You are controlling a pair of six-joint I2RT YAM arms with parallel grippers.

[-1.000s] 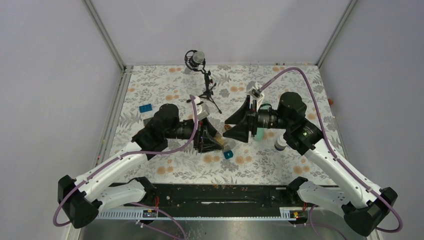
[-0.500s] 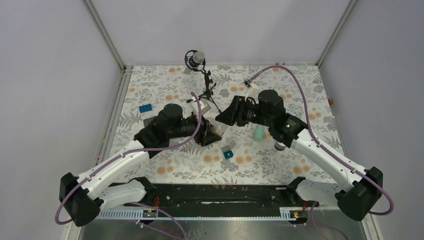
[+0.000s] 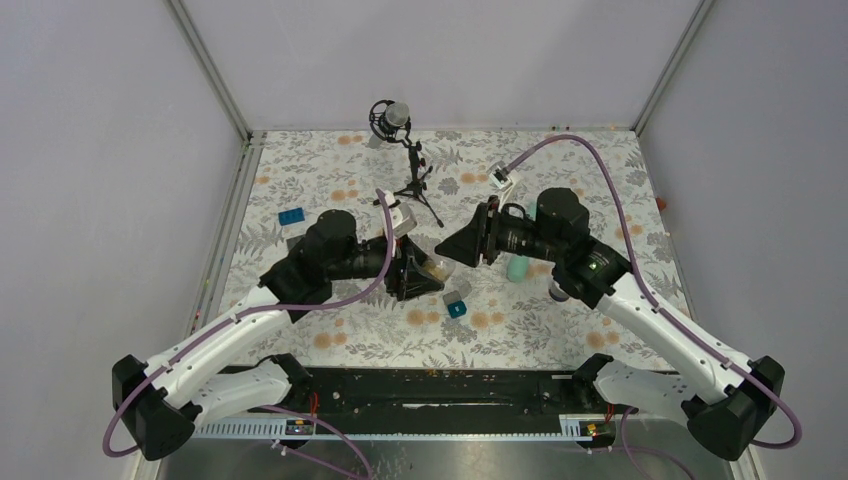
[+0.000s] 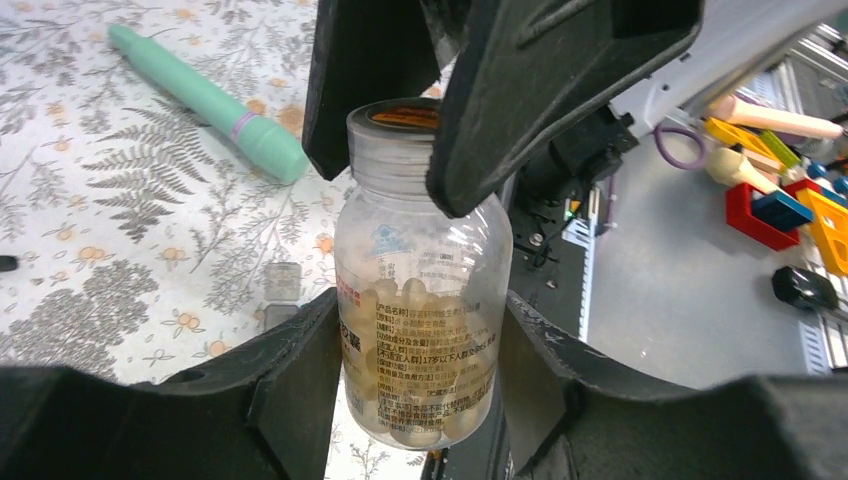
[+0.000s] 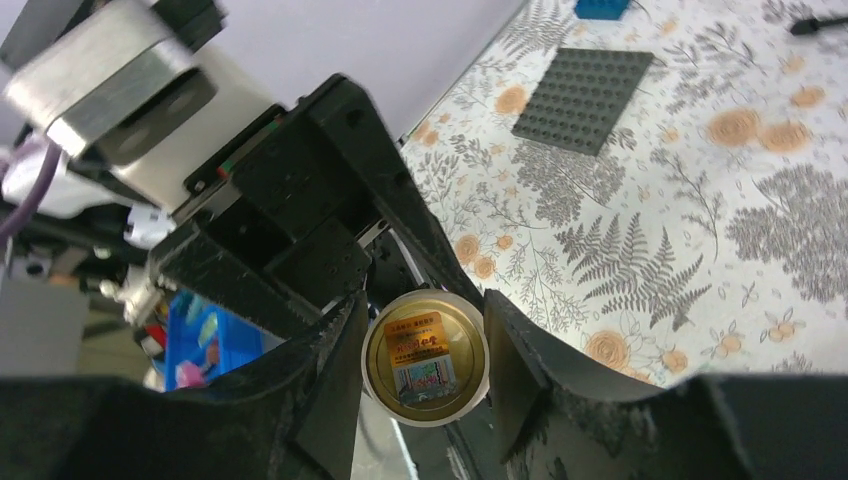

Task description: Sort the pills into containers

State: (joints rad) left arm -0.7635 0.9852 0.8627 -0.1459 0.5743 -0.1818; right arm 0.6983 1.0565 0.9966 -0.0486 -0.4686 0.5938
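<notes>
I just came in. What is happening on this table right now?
The left hand is shut on a clear pill bottle, holding it by its body. The right hand has one finger on each side of the bottle's cap, which is on; it already grips the cap. The pills sit inside the bottle. The mint-green tube lies on the flowered tablecloth, untouched.
</notes>
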